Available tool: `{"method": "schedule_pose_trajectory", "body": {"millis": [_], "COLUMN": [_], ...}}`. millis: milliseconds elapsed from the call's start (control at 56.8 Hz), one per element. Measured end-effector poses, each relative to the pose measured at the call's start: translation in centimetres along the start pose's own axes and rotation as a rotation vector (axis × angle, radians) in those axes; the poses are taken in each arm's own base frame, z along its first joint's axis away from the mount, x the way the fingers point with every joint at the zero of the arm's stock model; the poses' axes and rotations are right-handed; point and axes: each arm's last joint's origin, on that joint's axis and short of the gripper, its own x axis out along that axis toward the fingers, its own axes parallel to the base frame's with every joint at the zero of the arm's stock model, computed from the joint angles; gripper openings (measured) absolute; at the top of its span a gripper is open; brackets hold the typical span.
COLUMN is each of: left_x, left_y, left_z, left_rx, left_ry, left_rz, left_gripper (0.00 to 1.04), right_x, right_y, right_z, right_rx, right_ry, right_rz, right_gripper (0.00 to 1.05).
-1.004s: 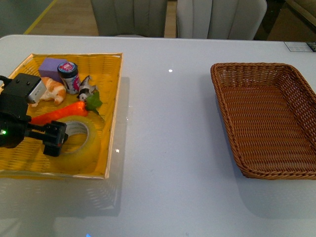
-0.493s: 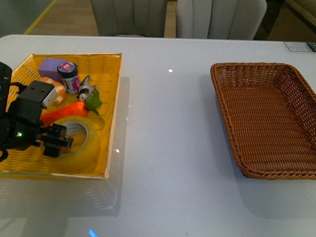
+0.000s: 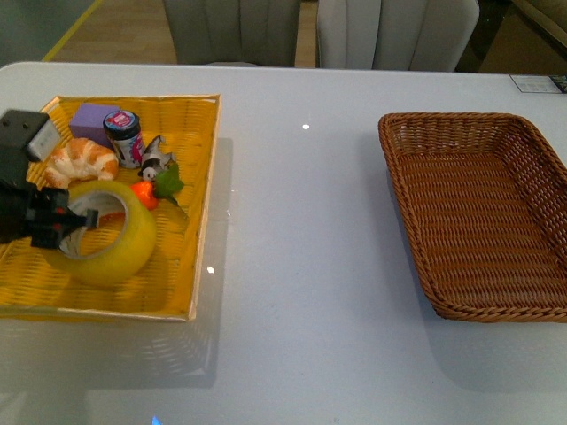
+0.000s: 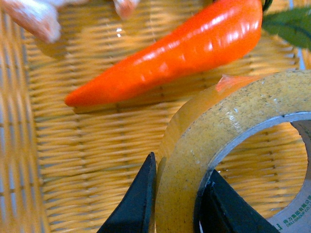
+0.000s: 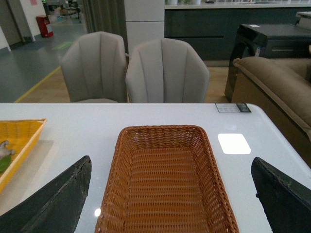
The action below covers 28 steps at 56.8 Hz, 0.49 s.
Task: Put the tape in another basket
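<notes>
My left gripper is shut on the tape, a wide yellowish roll, and holds it tilted up in the yellow basket. In the left wrist view the two black fingers pinch the roll's wall, one outside and one inside the core. The brown wicker basket stands empty at the right of the table and shows in the right wrist view. My right gripper is open in front of it; it is out of the front view.
The yellow basket holds a croissant, a purple block, a small jar, a small toy and an orange carrot under the tape. White table lies between the baskets. Two grey chairs stand behind.
My left gripper has closed on the tape and tipped it up in the yellow basket. The croissant shows fully now.
</notes>
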Motion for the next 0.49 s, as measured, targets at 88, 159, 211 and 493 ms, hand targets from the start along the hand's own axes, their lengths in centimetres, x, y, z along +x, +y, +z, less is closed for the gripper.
{"method": "schedule_pose_trajectory", "body": {"millis": [88, 159, 211, 493], "left_x": [-1.7, -3.0, -4.0, -8.5], "left_y": [0.1, -0.3, -1.1, -10.0], "left_z": [1.6, 2.9, 3.9, 9.2], "left_rx": [-0.025, -0.038, -0.043, -0.006], "left_ry": [-0.048, -0.084, -0.11, -0.235], "left_rz": [-0.017, -0.04, -0.061, -0.241], "left_gripper": [0.16, 0.16, 0.16, 0.16], "right_x": [0.0, 0.0, 0.0, 0.0], "right_y": [0.0, 0.0, 0.0, 0.0], "right_z": [0.0, 0.0, 0.0, 0.0], "right_rx": [0.0, 0.0, 0.0, 0.0], "right_ry": [0.0, 0.0, 0.0, 0.0], "right_rz": [0.0, 0.0, 0.0, 0.0], "right_gripper": [0.96, 0.96, 0.96, 0.96]}}
